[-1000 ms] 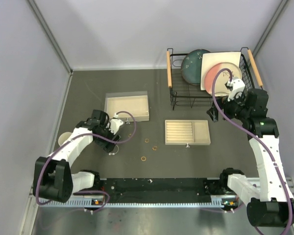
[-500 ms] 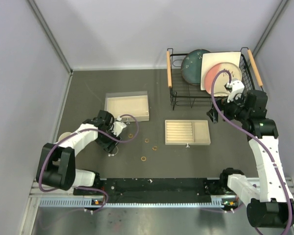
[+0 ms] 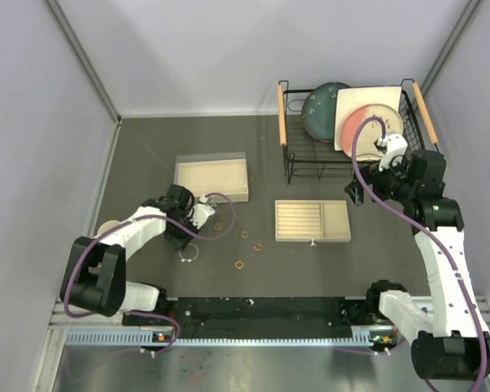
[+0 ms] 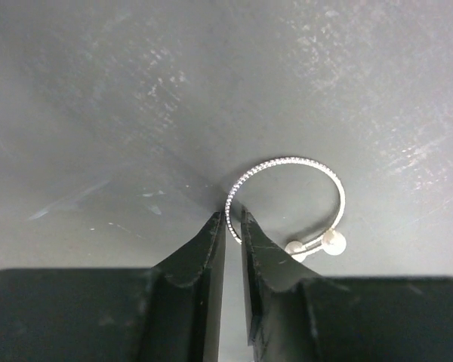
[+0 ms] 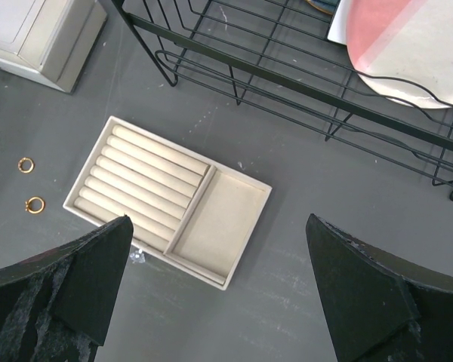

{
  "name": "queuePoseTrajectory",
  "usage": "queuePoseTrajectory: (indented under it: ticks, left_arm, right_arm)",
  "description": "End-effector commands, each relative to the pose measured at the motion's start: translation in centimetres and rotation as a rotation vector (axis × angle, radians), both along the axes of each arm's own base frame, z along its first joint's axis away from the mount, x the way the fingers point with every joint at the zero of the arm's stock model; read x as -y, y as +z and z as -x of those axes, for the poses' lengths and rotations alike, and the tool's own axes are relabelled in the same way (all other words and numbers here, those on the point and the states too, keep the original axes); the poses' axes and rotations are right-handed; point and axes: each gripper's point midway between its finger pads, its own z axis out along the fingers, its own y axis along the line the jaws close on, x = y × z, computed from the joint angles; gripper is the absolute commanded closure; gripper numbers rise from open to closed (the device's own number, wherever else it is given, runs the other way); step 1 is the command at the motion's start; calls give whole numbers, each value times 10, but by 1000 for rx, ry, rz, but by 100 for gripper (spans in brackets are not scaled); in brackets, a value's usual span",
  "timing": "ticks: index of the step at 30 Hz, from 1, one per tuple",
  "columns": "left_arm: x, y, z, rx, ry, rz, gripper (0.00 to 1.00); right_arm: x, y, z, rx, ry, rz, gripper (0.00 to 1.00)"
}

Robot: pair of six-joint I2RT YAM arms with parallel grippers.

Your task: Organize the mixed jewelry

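The silver wire bracelet (image 4: 287,159) lies on the dark table, its two pearl ends to the front; from above the bracelet (image 3: 189,253) shows just below the left arm's wrist. My left gripper (image 4: 228,216) is low over it with the jaws drawn to a narrow slit, the wire's left arc pinched between the tips. Several small gold rings (image 3: 245,234) are scattered between the left gripper (image 3: 185,245) and the beige slotted tray (image 3: 336,221). My right gripper (image 5: 217,220) hangs wide open and empty above the tray (image 5: 220,226), with rings (image 5: 35,204) to its left.
A beige lidded box (image 3: 211,175) stands behind the left arm. A black wire dish rack (image 3: 298,155) holding plates fills the back right. A yellow cup (image 3: 106,233) sits by the left wall.
My left gripper moved down onto the bracelet, and its jaws closed from wide to a narrow slit around the wire. The right arm stayed still.
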Motion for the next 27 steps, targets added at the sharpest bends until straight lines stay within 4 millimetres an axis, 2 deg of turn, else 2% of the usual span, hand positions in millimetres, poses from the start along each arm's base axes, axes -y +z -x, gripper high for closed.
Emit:
queuePoseTrajectory:
  ticks: [1, 5, 8, 13, 16, 17, 19, 20, 22, 23, 25, 27]
  left_arm:
    - [4, -4, -3, 8, -18, 3, 87]
    - [11, 0, -7, 15, -25, 35, 100]
    - [22, 10, -14, 39, -36, 80, 100]
    - [50, 45, -31, 97, -78, 177, 100]
    - [75, 70, -43, 129, -112, 235, 100]
    - [90, 82, -51, 150, -130, 264, 100]
    - [106, 94, -58, 164, -149, 292, 100]
    - [123, 106, -66, 174, -165, 326, 100]
    - [141, 116, -73, 179, -177, 358, 100]
    - [160, 123, -78, 175, -194, 387, 100]
    - [177, 128, -82, 172, -212, 405, 100]
    - [200, 135, -89, 182, -226, 431, 100]
  right_arm:
    - [3, 19, -8, 70, -4, 18, 1]
    - [6, 19, -10, 71, -16, 30, 1]
    - [9, 18, -11, 69, -27, 41, 1]
    - [13, 14, -11, 65, -46, 61, 1]
    - [19, 11, -13, 58, -69, 80, 1]
    - [22, 9, -14, 55, -83, 90, 1]
    - [27, 7, -16, 48, -113, 100, 1]
    - [30, 5, -17, 43, -129, 110, 1]
    - [33, 1, -18, 31, -141, 115, 1]
    - [32, -2, -17, 23, -139, 114, 1]
    - [30, -13, -14, -3, -121, 113, 1]
    - [21, -21, -9, -26, -67, 92, 1]
